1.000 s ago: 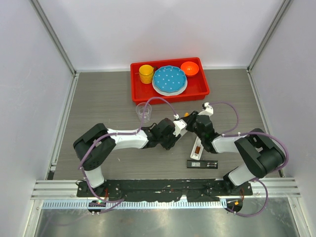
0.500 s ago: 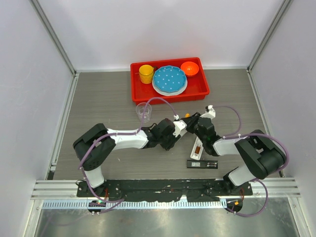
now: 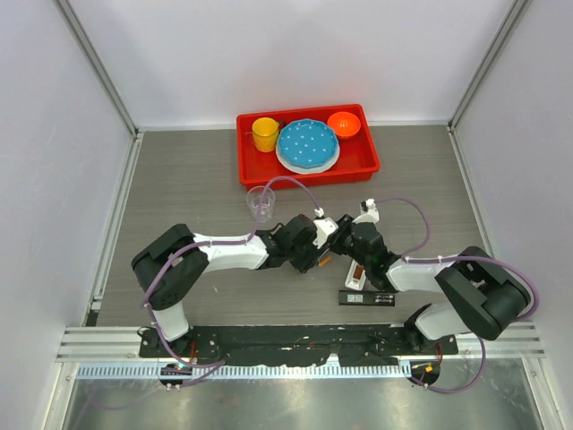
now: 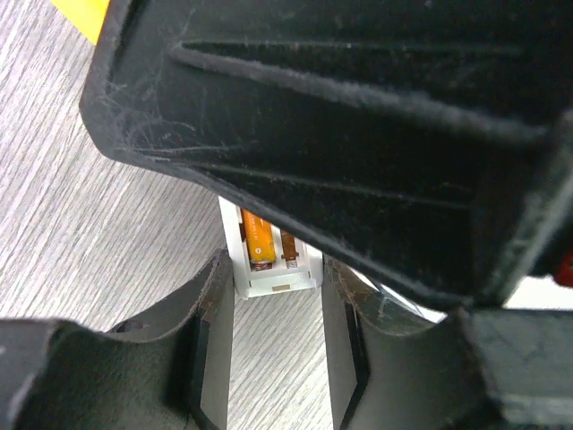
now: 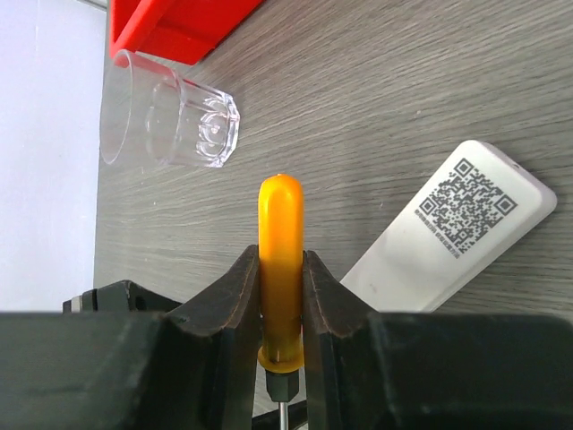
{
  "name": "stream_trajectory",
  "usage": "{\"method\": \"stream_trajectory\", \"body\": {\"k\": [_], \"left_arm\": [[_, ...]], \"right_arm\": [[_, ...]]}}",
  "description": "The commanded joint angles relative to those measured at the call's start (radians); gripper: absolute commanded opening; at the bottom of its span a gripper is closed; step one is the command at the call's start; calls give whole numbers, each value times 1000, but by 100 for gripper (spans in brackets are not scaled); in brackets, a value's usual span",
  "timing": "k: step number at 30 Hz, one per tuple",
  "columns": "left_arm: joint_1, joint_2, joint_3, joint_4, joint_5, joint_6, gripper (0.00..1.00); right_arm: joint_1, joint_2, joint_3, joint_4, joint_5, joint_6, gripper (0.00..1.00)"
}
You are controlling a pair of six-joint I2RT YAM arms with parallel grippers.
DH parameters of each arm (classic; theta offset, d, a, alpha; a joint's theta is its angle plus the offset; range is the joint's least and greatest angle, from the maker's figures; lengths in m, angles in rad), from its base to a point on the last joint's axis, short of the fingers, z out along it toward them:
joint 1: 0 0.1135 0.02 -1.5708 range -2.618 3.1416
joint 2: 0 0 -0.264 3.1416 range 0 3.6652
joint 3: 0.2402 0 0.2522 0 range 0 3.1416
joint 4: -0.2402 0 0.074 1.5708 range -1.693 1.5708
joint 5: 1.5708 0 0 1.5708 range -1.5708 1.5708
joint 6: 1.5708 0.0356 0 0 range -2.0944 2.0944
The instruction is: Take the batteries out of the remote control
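A white remote control (image 3: 357,273) lies on the table with its battery bay open. In the left wrist view its open end (image 4: 271,285) sits between my left gripper's (image 4: 275,265) fingertips, which press both its sides. One of the batteries (image 4: 258,238), orange, lies in the bay beside a brown contact strip. My right gripper (image 5: 281,255) is shut on the orange handle of a screwdriver (image 5: 281,215), whose shaft points back under the wrist. From above, the right gripper (image 3: 346,238) crowds against the left gripper (image 3: 324,253). The right gripper's black body hides the rest of the bay.
A clear cup (image 3: 260,202) stands left of the grippers. A red tray (image 3: 358,161) at the back holds a yellow cup, a blue plate and an orange bowl. A black slab (image 3: 367,297) lies near the remote. A white QR-labelled remote back (image 5: 461,219) lies right of the screwdriver.
My right gripper has moved down and left with the screwdriver, closing in over the left gripper and the remote. The left arm has barely moved.
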Motion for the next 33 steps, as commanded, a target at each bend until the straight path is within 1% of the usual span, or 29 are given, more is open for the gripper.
{"method": "stream_trajectory", "body": {"k": [1,9,12,14,15,16,17,18,21,23,26,29,32,33], "left_arm": [[1,-13,3,49,1,-2,0],[2,-27,-6,55,1,-7,0],[4,-39,-12,59,1,-10,2],[2,-48,-18,62,4,-8,15],[4,-51,-20,62,13,-4,25],[4,-53,-21,62,36,-5,40],[2,-61,-29,64,45,-5,48],[4,-64,-32,69,56,-7,58],[2,-77,-43,78,105,-7,68],[4,-82,-46,82,151,-10,70],[4,-84,-49,85,183,-13,70],[4,-85,-44,82,173,-15,70],[4,-100,-61,99,135,-21,71],[4,-105,-66,102,100,-21,71]], "right_arm": [[13,-72,9,-15,5,2,1],[13,-150,31,-127,113,-81,1],[12,-172,45,-155,131,-102,1],[10,-189,51,-173,140,-110,1],[7,-195,51,-181,143,-116,1],[3,-199,51,-190,144,-118,1],[1,-205,49,-195,147,-119,1],[-2,-213,46,-199,148,-121,1],[-16,-227,40,-210,140,-119,1],[-24,-232,37,-215,142,-122,1],[-33,-241,37,-219,136,-127,1],[-36,-241,41,-225,134,-136,1],[-40,-244,46,-230,136,-147,1],[-42,-245,49,-230,134,-151,1]]}}
